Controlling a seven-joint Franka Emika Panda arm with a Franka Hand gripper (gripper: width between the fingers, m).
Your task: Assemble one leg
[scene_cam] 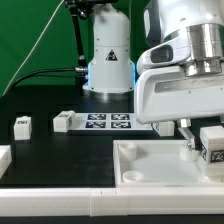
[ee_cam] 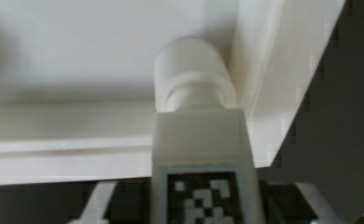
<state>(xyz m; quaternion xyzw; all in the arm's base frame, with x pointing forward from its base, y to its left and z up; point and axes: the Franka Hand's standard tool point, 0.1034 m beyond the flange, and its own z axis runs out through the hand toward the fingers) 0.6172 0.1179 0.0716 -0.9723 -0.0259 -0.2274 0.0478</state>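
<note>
Above panel (scene_cam: 160, 168), leg (scene_cam: 212, 146) upright; peg (ee_cam: 191, 70) downward

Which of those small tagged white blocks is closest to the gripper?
The leg at the exterior view's right, held in the gripper above the white panel. The other legs sit farther left in that view.

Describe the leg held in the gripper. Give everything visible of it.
The leg is a small chunky block of white, plastic-looking material with black-and-white square tags on at least two faces. In the wrist view its body narrows to a rounded peg end that points at the white panel. It sits clamped between the fingers of the gripper, over the panel's part at the exterior view's right. Whether the peg tip touches the panel cannot be told.
</note>
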